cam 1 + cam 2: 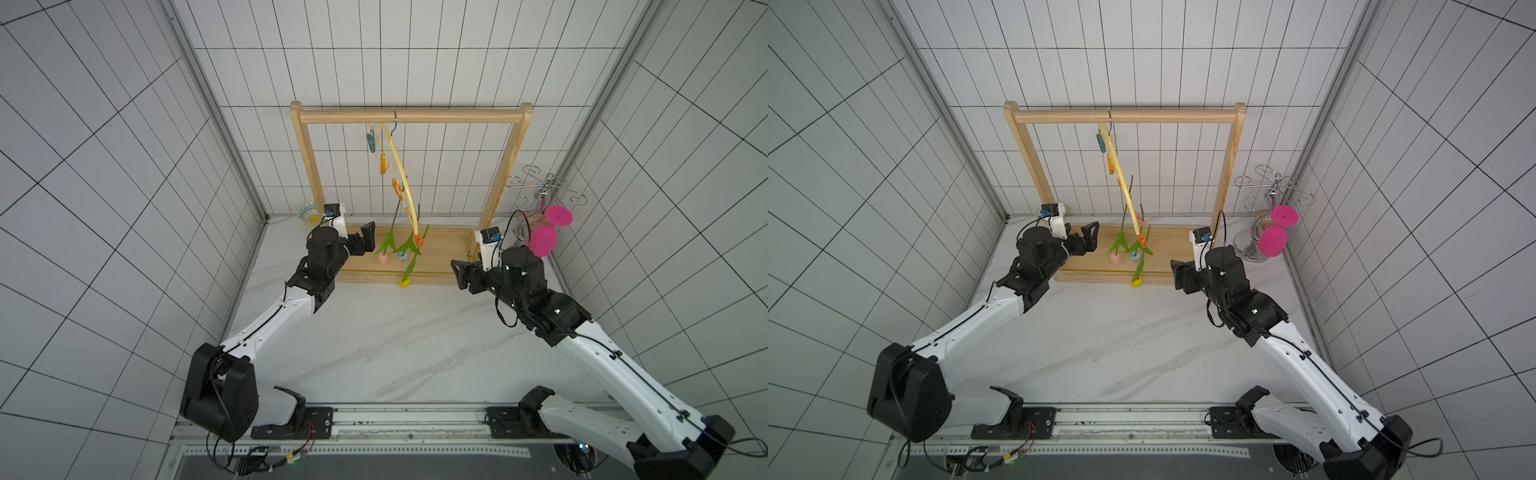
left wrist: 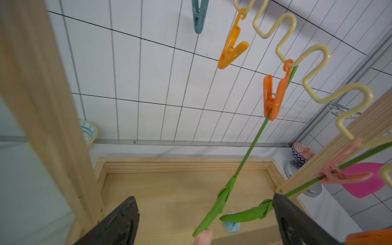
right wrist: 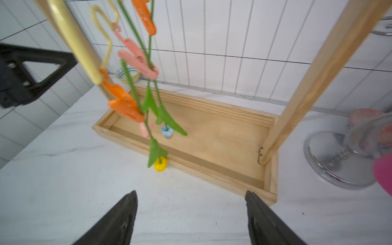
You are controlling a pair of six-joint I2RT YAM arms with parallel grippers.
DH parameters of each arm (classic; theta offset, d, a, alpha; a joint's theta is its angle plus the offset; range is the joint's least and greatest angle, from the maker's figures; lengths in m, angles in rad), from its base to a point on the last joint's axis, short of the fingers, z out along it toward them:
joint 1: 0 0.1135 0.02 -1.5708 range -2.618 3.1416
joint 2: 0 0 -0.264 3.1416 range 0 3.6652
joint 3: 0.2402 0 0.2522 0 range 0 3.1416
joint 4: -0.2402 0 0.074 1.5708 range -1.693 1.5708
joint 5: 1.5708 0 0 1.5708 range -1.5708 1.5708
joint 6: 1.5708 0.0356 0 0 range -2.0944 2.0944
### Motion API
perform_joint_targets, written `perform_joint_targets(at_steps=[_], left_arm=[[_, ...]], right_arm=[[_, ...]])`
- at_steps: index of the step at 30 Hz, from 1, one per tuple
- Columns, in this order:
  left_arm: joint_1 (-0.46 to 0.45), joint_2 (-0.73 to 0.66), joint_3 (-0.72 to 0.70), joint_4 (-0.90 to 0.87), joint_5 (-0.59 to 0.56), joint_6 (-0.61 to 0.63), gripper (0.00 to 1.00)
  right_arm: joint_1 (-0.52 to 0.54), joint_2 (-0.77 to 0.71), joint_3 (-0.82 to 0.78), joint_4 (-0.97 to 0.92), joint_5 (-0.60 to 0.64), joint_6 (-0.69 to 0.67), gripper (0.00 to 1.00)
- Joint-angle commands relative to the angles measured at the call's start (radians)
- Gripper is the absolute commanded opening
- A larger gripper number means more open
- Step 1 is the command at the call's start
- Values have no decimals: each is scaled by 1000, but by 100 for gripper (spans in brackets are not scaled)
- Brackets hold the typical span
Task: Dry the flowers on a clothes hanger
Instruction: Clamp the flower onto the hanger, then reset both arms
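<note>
Flowers (image 1: 409, 248) hang head-down, clipped to the clothes hanger (image 1: 400, 166) hooked over the far wooden rack (image 1: 409, 116). Left gripper (image 1: 368, 241) is just left of them and right gripper (image 1: 457, 275) is farther right, both jaws spread wide, empty.

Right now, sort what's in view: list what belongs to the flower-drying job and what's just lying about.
Job: tulips, hanger, clips, rack.
Lying about: goblet, bowl, wire stand.
</note>
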Motion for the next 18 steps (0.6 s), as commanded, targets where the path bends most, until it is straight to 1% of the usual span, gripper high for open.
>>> perform_joint_targets(at_steps=[1, 3, 5, 7, 10, 12, 15, 16, 18], left_arm=[[-4, -73, -170, 11, -194, -21, 99], [-4, -119, -295, 89, -219, -72, 99], [-4, -148, -404, 167, -204, -110, 99], [-6, -165, -491, 224, -195, -162, 99], [-23, -203, -568, 278, -194, -225, 99], [-31, -215, -585, 312, -176, -264, 99], [-34, -205, -561, 287, -140, -264, 99], [-34, -196, -550, 271, -140, -267, 99], [-34, -179, -536, 255, -141, -272, 99]], right_arm=[[-26, 7, -74, 42, 228, 54, 86], [-45, 24, -122, 74, 309, 80, 86], [-56, 36, -189, 151, 377, 72, 85], [-58, 44, -277, 273, 439, 10, 81], [-60, 32, -396, 453, 492, -111, 80], [-68, 20, -469, 564, 503, -189, 82], [-115, 26, -572, 740, 482, -293, 84], [-143, 38, -595, 789, 468, -316, 84], [-205, 73, -609, 831, 458, -311, 84]])
